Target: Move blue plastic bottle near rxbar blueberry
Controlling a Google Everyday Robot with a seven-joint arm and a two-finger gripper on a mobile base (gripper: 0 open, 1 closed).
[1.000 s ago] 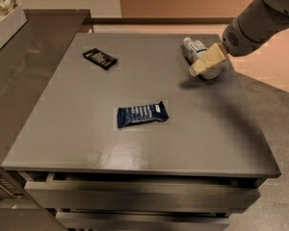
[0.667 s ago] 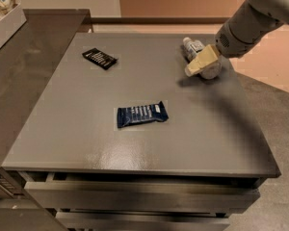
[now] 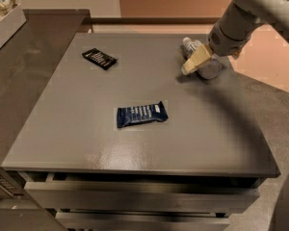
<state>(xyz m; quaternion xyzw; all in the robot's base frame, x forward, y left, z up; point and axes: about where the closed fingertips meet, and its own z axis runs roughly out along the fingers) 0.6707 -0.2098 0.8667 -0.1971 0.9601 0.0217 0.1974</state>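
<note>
Jaws edged left at blue plastic bottle (image 3: 208, 67) | bottle half-hidden | jaws' closure unclear

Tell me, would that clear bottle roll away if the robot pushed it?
Probably. The blue plastic bottle is round and lies on its side on the smooth table, so it may roll. It is thin-looking plastic, so likely light. The gripper is right at it, far right.

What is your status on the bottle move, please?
Gripper at the bottle, far right. Bottle lying down, well apart from the blue bar. Black wrapper far left, off the path.
</note>
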